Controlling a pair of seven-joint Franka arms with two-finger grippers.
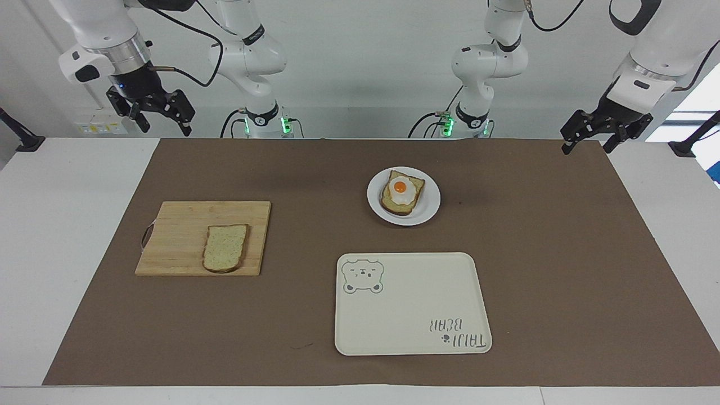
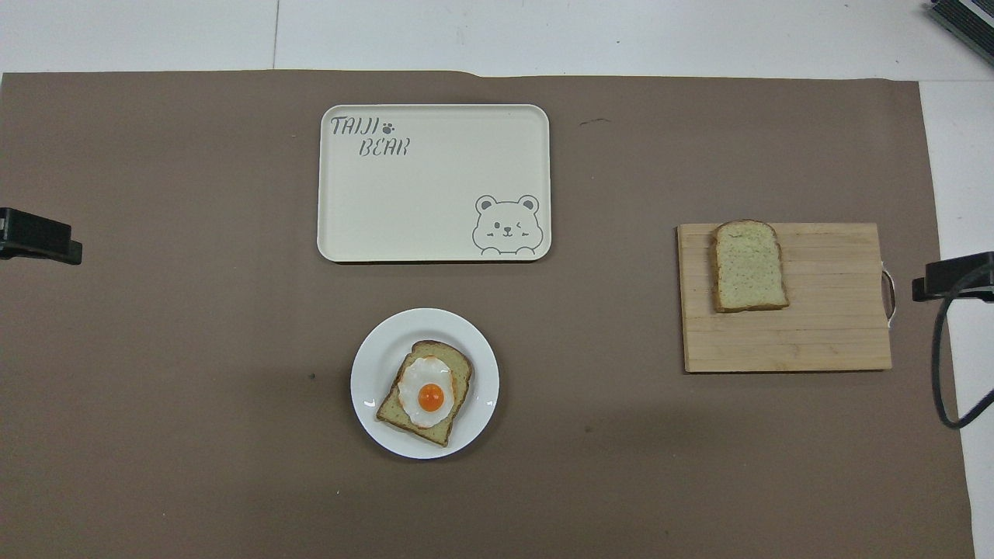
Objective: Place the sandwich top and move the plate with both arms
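Nothing was done yet: the plain speckled tan bread slice (image 1: 225,255) lay on the wooden cutting board (image 1: 185,225) toward the right arm's end of the bench, well apart from the small round white plate (image 1: 428,211) bearing the egg-topped slice (image 1: 401,192). The left pincer (image 1: 585,142) and right pincer (image 1: 163,122) hung empty with fingers apart above the bench's robot-side corners. Capping the sandwich and moving the plate both remained.

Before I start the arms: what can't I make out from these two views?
- Underside of the sandwich top: hidden against the cutting board, both views.
- Bread under the egg on the plate: partly covered.
- Both end effectors: only partly in the overhead view, at its left and right edges.
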